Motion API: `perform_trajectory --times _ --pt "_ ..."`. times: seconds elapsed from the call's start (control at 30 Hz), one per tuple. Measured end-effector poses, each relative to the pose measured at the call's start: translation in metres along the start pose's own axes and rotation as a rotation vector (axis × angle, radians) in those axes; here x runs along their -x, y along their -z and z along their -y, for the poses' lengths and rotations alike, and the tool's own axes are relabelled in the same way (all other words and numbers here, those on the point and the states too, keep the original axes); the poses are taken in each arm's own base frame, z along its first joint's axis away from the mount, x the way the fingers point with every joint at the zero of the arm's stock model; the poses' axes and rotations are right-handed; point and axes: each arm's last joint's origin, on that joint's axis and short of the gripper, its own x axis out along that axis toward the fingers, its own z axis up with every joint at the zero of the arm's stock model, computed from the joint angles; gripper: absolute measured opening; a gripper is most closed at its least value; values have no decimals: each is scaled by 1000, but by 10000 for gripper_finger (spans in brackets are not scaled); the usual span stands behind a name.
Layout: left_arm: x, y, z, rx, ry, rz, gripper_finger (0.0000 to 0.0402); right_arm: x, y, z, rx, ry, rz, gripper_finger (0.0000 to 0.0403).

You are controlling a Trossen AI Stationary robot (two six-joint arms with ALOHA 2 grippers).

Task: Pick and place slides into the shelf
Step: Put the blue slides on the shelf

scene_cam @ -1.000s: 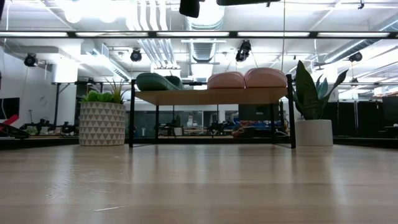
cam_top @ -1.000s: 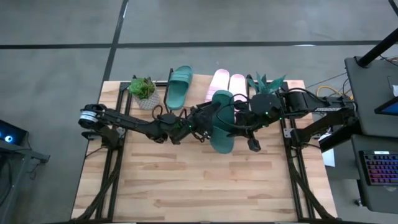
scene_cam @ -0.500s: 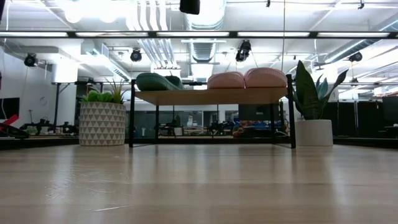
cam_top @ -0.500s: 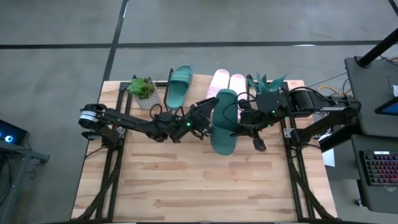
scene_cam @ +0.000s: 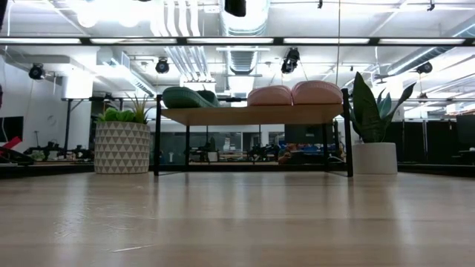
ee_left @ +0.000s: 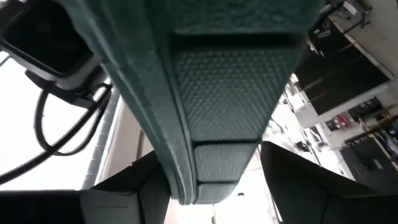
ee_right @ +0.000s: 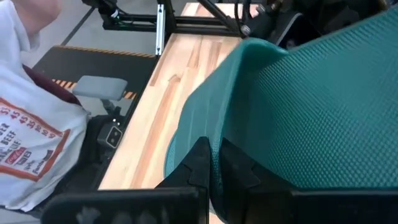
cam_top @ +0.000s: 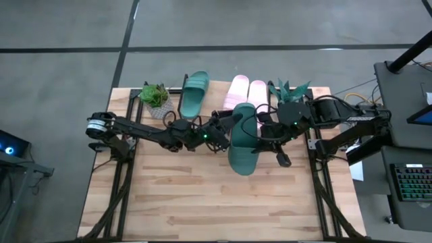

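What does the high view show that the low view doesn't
Only the high view shows the right arm holding a fourth slide, dark green, in the air, left gripper and right gripper on either side. Only the low view shows the shelf's legs and the room behind. Both show one green slide and two pink slides on the shelf, plus both plants.

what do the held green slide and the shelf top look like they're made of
The dark green slide sandal looks like matte rubber or foam: its surface is finely dimpled, without shine. The low shelf's plank top looks like light, smooth wood on thin black legs, probably metal.
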Motion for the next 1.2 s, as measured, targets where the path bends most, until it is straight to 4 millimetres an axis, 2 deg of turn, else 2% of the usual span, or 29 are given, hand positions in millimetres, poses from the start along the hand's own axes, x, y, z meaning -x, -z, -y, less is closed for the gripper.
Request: perform_trajectory --times 0.1,0.2,0.4,0.6,0.7,0.93,1.07,1.2 --pt "0 0 -1 2 -20 15 214 -1 0 0 -1 -1 -8 8" --pt "-1 1 -2 30 -24 12 184 -1 0 0 0 -2 -4 8" --pt "-1 1 -2 79 0 -4 53 -1 0 0 -2 -4 -3 8" --pt "-1 2 -1 134 25 -24 49 -1 -1 0 34 -3 11 10" --pt "-1 2 -1 137 34 -32 49 0 -3 1 96 27 22 25" --pt "2 2 -2 152 103 -107 49 6 -8 4 160 182 38 100" --pt "5 13 -5 179 135 -178 49 13 -13 3 174 208 64 148" --pt "10 27 -10 238 163 -235 49 25 -20 4 184 318 92 181"
